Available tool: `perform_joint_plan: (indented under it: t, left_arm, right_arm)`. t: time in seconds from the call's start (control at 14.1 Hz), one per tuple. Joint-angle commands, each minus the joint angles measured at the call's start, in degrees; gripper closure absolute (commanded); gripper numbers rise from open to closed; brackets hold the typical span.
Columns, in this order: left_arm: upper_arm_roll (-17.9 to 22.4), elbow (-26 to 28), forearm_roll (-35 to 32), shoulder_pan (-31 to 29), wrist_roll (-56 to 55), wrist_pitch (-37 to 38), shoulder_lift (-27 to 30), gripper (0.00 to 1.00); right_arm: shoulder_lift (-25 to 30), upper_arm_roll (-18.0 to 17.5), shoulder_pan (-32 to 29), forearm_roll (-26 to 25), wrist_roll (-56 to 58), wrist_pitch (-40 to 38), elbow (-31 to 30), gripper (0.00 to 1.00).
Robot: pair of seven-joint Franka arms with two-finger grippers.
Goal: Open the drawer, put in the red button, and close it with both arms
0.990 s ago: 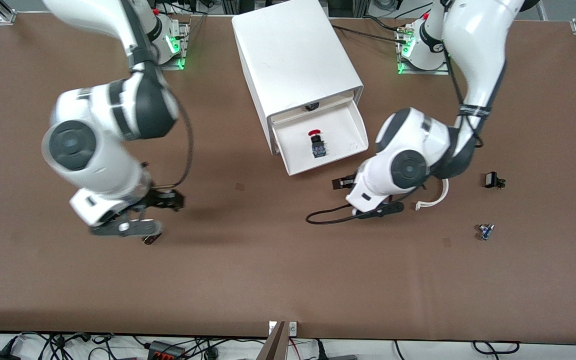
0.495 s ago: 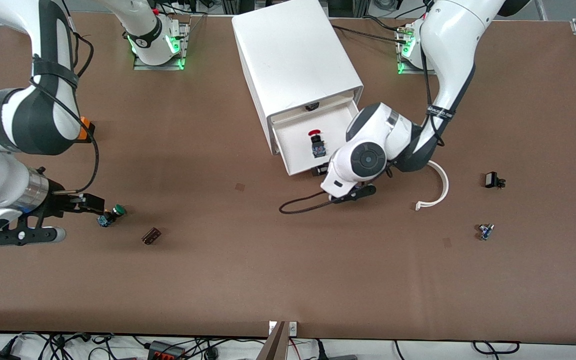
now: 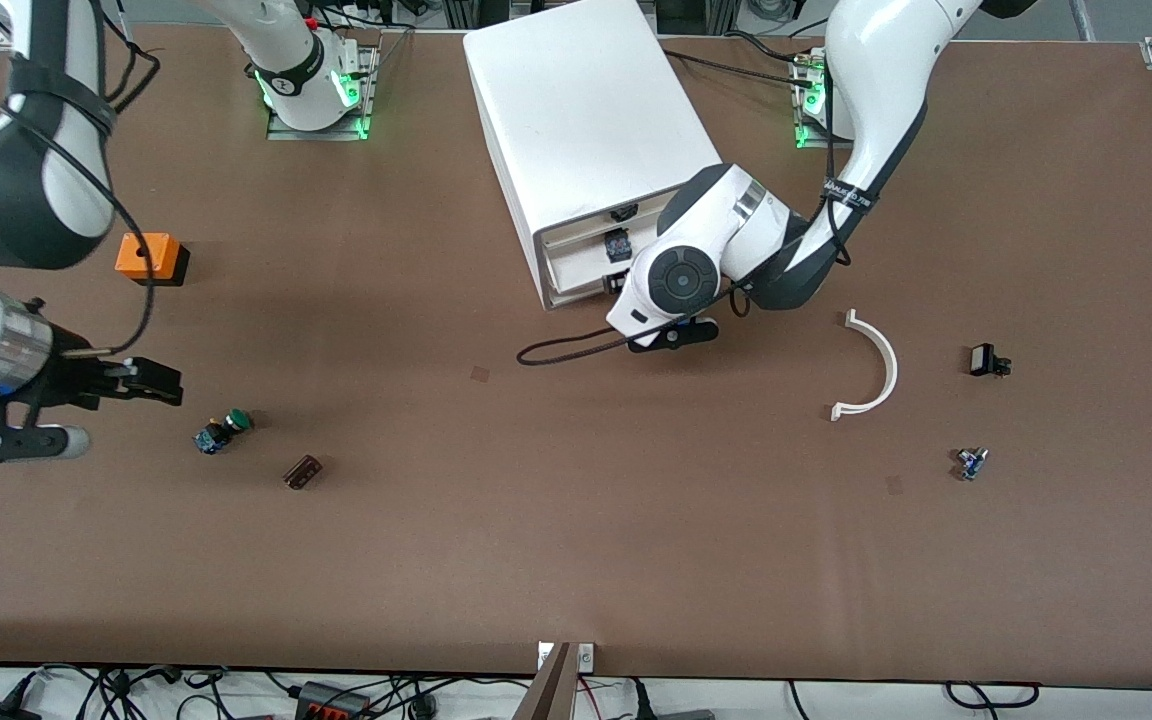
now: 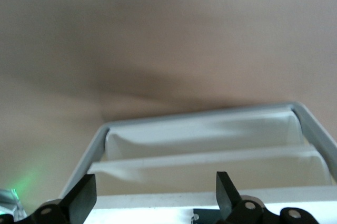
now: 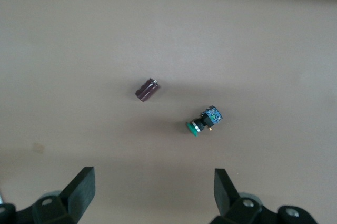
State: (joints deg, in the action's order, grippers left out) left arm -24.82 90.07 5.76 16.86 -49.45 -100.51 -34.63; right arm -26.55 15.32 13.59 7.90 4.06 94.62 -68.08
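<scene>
White cabinet (image 3: 586, 130) stands at the robots' edge of the bench, mid-length. The drawer (image 3: 576, 262), second from top, is still partly open; some of its inside shows. The red button (image 3: 618, 245) is in that drawer, only its dark body visible at the opening, just under the top drawer's black clip (image 3: 623, 212).

Left gripper (image 3: 636, 300) is right at the drawer front, wrist low against the cabinet face; in the left wrist view its fingers (image 4: 226, 195) are spread wide with nothing between them, white drawer fronts (image 4: 205, 150) stacked just ahead.

Right gripper (image 3: 151, 382) hangs over bare bench near the right arm's end, fingers (image 5: 224, 187) wide apart and empty in the right wrist view. That arm is moving.

Green button (image 3: 221, 432) lies on its side near the right gripper, closer to the front camera; a small dark brown cylinder (image 3: 303, 472) lies beside it. Orange box (image 3: 148, 258) sits near the right arm's end of the bench.

Toward the left arm's end: white curved piece (image 3: 839, 409), small black part (image 3: 986, 360), small blue part (image 3: 971, 462), all apart from each other.
</scene>
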Motion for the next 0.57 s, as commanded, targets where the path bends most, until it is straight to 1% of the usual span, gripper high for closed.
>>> perform_joint_plan:
  t: [0.0,0.07,0.14,0.21,0.49]
  left_arm:
    - [-1.1,2.8,2.8,-0.7,-0.4,0.8,1.8,0.00]
    - [-1.3,3.3,2.8,-0.6,-0.4,0.8,1.8,0.00]
    - [-1.3,3.5,2.8,-0.3,-0.4,0.8,1.8,0.00]
    - [-1.3,3.8,2.8,-0.3,-0.4,0.7,1.8,0.00]
    - [-1.4,3.8,3.9,-0.5,-0.4,0.7,1.8,0.00]
  right_arm:
    - [6.2,-8.8,-8.3,-2.0,-1.1,-0.8,-4.1,0.00]
    - [8.2,-9.9,-10.0,-2.6,-1.0,-0.9,-5.6,0.00]
    - [10.6,-12.8,-13.5,-2.9,-1.1,-0.8,-7.9,0.00]
    - [12.4,-14.4,-15.4,-3.1,-1.1,-0.9,-9.9,0.00]
    - [14.9,-15.4,-16.5,-4.8,-1.1,-1.9,-11.5,0.00]
